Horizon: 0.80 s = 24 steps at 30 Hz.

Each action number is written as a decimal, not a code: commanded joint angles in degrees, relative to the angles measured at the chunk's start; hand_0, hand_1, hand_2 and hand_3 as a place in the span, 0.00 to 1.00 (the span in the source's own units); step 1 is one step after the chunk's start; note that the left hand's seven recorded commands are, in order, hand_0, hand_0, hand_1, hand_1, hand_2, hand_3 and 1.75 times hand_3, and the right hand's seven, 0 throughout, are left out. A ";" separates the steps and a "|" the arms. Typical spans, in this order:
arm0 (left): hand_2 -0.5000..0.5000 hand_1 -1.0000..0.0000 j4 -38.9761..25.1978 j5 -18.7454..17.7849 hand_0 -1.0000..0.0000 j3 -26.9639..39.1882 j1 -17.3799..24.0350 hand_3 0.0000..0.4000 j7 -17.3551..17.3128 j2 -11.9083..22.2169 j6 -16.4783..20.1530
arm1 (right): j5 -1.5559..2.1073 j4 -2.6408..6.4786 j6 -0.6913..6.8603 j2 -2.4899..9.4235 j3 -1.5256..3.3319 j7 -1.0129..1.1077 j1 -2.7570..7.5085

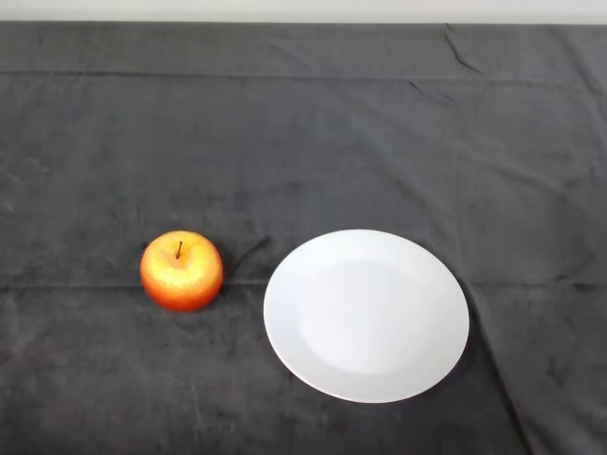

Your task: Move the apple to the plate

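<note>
One red-and-yellow apple [181,271] sits stem-up on the dark-clothed surface [303,133], just left of one bare white plate [366,315], the two close together but not touching.

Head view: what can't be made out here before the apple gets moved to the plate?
- Robot's left arm: no part of it shows in the head view, so its pose is unknown.
- Apple: its underside and far side are hidden by its own body.
- Cloth under the plate: covered by the plate.
- Table: the cloth hides it entirely, and the frame cuts it off on three sides.
</note>
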 commanded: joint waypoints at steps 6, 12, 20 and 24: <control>0.50 1.00 -2.61 1.69 1.00 0.89 -0.67 0.00 -0.28 1.12 0.34 | 1.13 0.13 -0.20 -1.73 -0.56 0.35 -2.69; 0.50 1.00 -2.71 2.44 1.00 0.35 -1.29 0.00 -0.05 0.99 0.12 | 1.13 0.13 -0.20 -1.73 -0.56 0.35 -2.69; 0.50 1.00 -2.83 3.76 1.00 -0.76 -2.40 0.00 0.08 0.82 -0.37 | 1.13 0.13 -0.20 -1.73 -0.56 0.35 -2.69; 0.50 1.00 -2.88 4.48 1.00 -1.45 -3.20 0.00 -0.07 0.60 -0.77 | 1.13 0.13 -0.20 -1.73 -0.56 0.35 -2.69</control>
